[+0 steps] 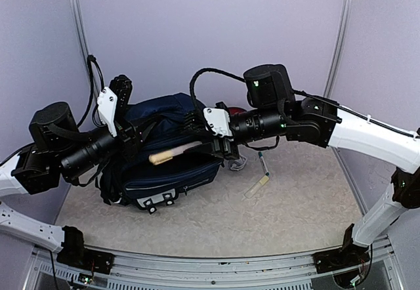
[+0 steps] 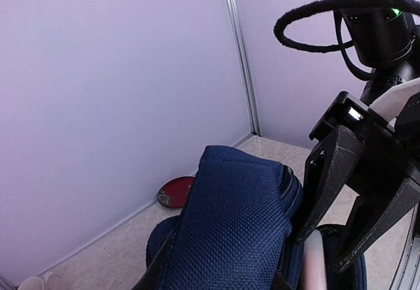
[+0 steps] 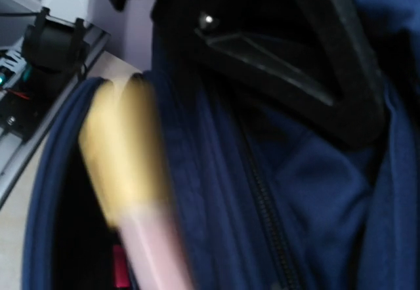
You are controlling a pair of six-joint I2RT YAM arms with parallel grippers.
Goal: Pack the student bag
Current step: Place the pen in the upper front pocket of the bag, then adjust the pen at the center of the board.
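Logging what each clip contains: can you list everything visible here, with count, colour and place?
student bag: one, navy blue, lying on the left of the table, top unzipped.
stick: one, pink with a tan end, lying in the bag's opening.
pen: one, pale with a green cap, on the table right of the bag.
flat strip: one, yellowish-clear, on the table just in front of the pen.
disc: one, red and patterned, by the back wall behind the bag.
table: one, speckled beige.
left arm: one, black and white, jaws apparently pinching the bag's edge.
right arm: one, black and white, jaws apart over the opening, beside the stick.
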